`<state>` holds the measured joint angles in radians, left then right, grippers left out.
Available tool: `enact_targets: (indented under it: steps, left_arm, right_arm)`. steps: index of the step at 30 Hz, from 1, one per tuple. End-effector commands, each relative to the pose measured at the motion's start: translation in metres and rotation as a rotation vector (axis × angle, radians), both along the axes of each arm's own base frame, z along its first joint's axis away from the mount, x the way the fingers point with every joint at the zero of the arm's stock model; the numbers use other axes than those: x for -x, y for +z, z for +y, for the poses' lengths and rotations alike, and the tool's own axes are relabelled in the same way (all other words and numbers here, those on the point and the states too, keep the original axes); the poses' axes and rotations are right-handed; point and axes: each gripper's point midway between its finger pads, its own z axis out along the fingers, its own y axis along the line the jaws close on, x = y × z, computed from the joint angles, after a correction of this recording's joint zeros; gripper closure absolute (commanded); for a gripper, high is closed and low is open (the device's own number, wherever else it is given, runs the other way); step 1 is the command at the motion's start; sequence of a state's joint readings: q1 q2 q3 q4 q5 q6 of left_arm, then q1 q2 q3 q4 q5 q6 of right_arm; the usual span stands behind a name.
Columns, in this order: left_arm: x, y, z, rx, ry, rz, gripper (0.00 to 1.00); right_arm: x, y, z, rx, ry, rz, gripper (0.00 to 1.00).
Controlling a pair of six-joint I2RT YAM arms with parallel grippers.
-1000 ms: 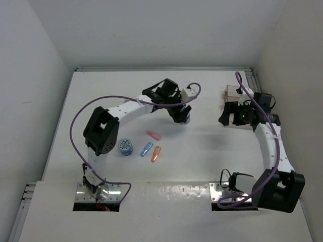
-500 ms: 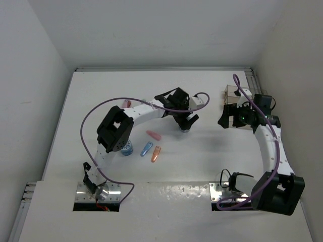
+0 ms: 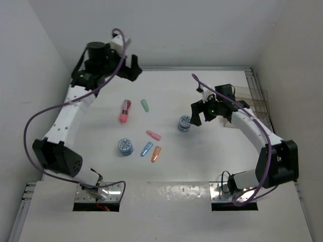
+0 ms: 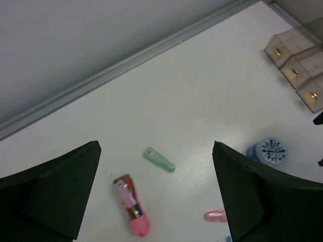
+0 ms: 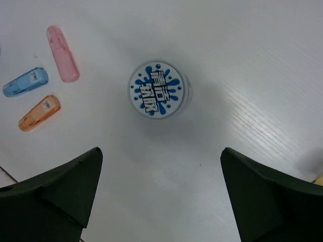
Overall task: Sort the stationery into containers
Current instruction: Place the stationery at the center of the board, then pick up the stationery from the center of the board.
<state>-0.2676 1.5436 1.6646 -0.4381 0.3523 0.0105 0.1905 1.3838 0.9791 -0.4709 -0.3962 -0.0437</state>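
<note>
A blue-and-white tub (image 3: 184, 122) (image 5: 159, 89) stands upright mid-table. My right gripper (image 3: 198, 114) (image 5: 161, 149) hovers open just right of it, nothing between its fingers. My left gripper (image 3: 132, 68) (image 4: 155, 146) is raised high at the far left, open and empty. Below it lie the pink marker (image 3: 124, 111) (image 4: 132, 206) and the green capsule (image 3: 145, 105) (image 4: 159, 159). A second tub (image 3: 125, 146) and pink (image 3: 153, 135) (image 5: 62, 46), blue (image 3: 146, 148) (image 5: 25, 82) and orange (image 3: 156, 153) (image 5: 39, 112) capsules sit nearer the front. The clear containers (image 3: 255, 98) (image 4: 295, 55) stand at the far right.
White walls close in the table on the left, back and right. A metal rail (image 3: 250, 78) runs along the far right edge by the containers. Purple cables (image 3: 35, 118) loop off both arms.
My left arm swung from mid-table up to the far left, opening and leaving the tub standing there. My right gripper moved left from the containers to that tub.
</note>
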Motion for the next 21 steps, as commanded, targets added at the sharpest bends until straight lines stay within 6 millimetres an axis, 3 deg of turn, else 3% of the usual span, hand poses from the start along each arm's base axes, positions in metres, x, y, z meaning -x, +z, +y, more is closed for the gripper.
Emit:
enact_targets:
  steps: [1,4,5,9,15,21]
  left_arm:
    - [0.013,-0.043,0.045,-0.005,0.084,0.177,0.0]
    - [0.025,-0.049,0.08,0.033,0.155,0.222,0.0]
    - [0.028,-0.058,0.085,0.042,0.162,0.245,0.0]
    - [0.033,-0.061,0.11,0.076,0.214,0.25,0.0]
    - [0.035,-0.078,0.113,0.168,0.201,0.328,0.0]
    - [0.031,-0.082,0.117,0.182,0.198,0.339,0.0]
  right_arm:
    - [-0.035,0.001,0.019,0.045,-0.017,-0.044,0.01]
    - [-0.043,-0.011,0.033,0.046,-0.031,0.015,0.01]
    - [-0.045,-0.014,0.037,0.052,-0.032,0.024,0.01]
    - [-0.048,-0.027,0.051,0.08,-0.009,0.033,0.01]
    - [-0.05,-0.051,0.059,0.134,0.011,0.058,0.01]
    - [-0.053,-0.073,0.05,0.214,-0.003,0.053,0.01]
